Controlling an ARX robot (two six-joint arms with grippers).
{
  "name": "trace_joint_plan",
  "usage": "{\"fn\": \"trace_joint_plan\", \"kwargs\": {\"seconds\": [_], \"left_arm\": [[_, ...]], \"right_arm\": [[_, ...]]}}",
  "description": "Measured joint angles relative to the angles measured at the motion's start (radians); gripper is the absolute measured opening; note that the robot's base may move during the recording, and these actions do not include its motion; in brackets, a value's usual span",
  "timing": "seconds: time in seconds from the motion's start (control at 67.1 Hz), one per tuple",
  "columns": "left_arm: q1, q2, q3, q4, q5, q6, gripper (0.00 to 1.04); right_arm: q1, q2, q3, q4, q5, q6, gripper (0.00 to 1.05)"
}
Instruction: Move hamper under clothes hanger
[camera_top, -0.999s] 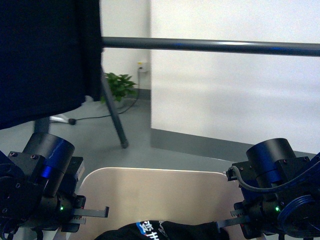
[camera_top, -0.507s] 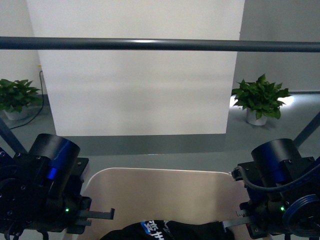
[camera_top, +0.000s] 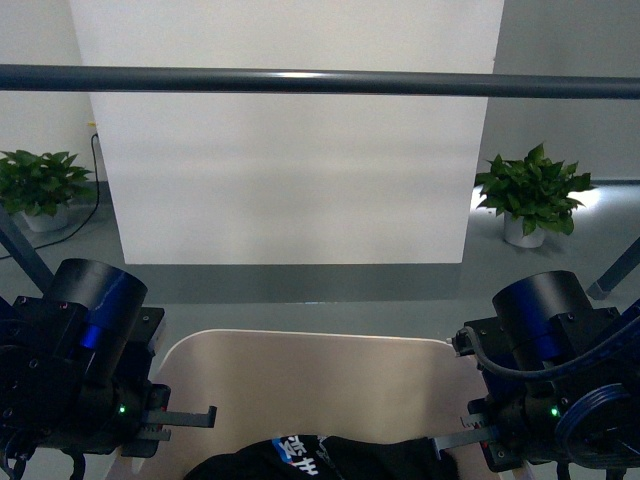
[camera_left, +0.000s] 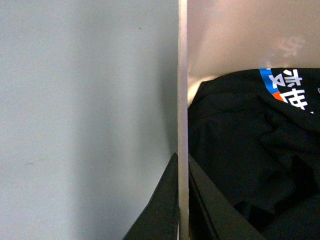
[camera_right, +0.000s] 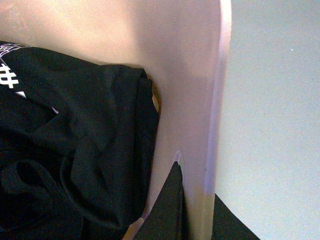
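Observation:
The beige hamper (camera_top: 310, 385) sits low in the front view between my two arms, with black clothing (camera_top: 300, 460) bearing a blue and white print inside. The clothes hanger's dark grey rail (camera_top: 320, 82) runs level across the whole view, above and beyond the hamper. My left gripper (camera_top: 170, 425) is shut on the hamper's left wall (camera_left: 183, 75), one finger on each side of it (camera_left: 183, 167). My right gripper (camera_top: 465, 440) is shut on the right wall (camera_right: 192, 75), its fingers (camera_right: 172, 200) either side of the rim. The clothing shows in both wrist views (camera_left: 240, 150) (camera_right: 75, 150).
A white panel (camera_top: 290, 170) with a grey skirting stands behind the rail. Potted plants stand on the grey floor at far left (camera_top: 35, 185) and right (camera_top: 530, 195). Angled grey rack legs show at the left edge (camera_top: 25, 260) and right edge (camera_top: 615, 275).
The view has swung: the dark hanging cloth at left is gone and the rail now spans the picture. Since half a second ago the background has shifted slightly right. Both grippers still hold the hamper.

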Motion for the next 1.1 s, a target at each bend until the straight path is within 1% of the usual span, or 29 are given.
{"fn": "trace_joint_plan", "kwargs": {"seconds": [0.239, 0.268, 0.313, 0.343, 0.373, 0.522, 0.805, 1.103], "left_arm": [[-0.004, 0.000, 0.000, 0.000, -0.006, -0.002, 0.04], [-0.008, 0.001, 0.000, 0.001, -0.062, -0.035, 0.04], [-0.020, 0.007, 0.001, 0.001, -0.155, -0.083, 0.04], [-0.026, 0.011, 0.004, 0.002, -0.182, -0.104, 0.04], [-0.029, 0.014, 0.006, 0.002, -0.190, -0.114, 0.04], [-0.036, 0.046, 0.024, 0.011, -0.185, -0.149, 0.04], [-0.047, 0.151, 0.034, 0.022, -0.171, -0.208, 0.04], [-0.051, 0.212, 0.066, 0.026, -0.162, -0.230, 0.04]], "right_arm": [[-0.002, 0.000, 0.000, 0.000, 0.000, 0.000, 0.03], [-0.002, 0.000, -0.001, 0.003, -0.003, 0.003, 0.03], [-0.002, 0.003, -0.008, 0.059, -0.065, 0.058, 0.03], [0.000, 0.007, -0.006, 0.072, -0.073, 0.081, 0.03], [0.002, 0.011, -0.004, 0.076, -0.072, 0.090, 0.03], [0.009, 0.050, 0.016, 0.078, -0.061, 0.133, 0.03], [0.009, 0.172, 0.084, 0.075, -0.044, 0.152, 0.03], [0.003, 0.233, 0.120, 0.088, -0.035, 0.168, 0.03]]}}
